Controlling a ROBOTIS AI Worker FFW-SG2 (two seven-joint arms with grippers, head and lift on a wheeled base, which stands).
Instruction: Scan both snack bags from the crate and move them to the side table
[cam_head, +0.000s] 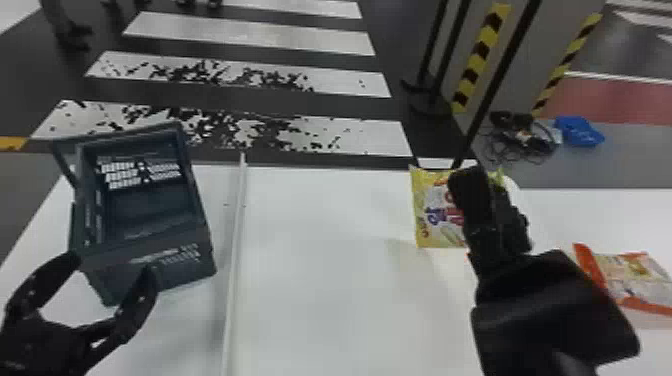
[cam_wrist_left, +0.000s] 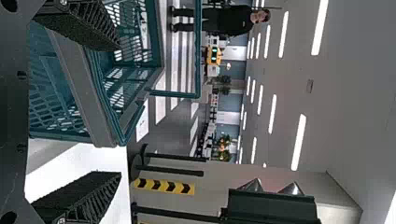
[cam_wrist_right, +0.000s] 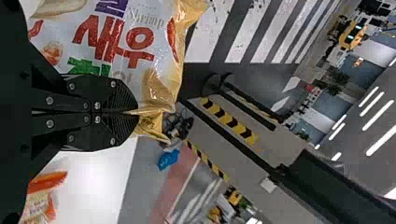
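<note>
Yellow snack bag (cam_head: 431, 215), clamped in the right end effector (cam_head: 469, 184), well right of the crate (cam_head: 175, 265).
The orange snack bag (cam_head: 632, 280) lies on the desk (cam_head: 555, 225), farther right of the crate; the left end effector (cam_head: 112, 267) is at the crate's near side, fingers apart.

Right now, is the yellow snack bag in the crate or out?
Out. The right gripper pinches the yellow bag by an edge; the crate stands off to the left.
</note>
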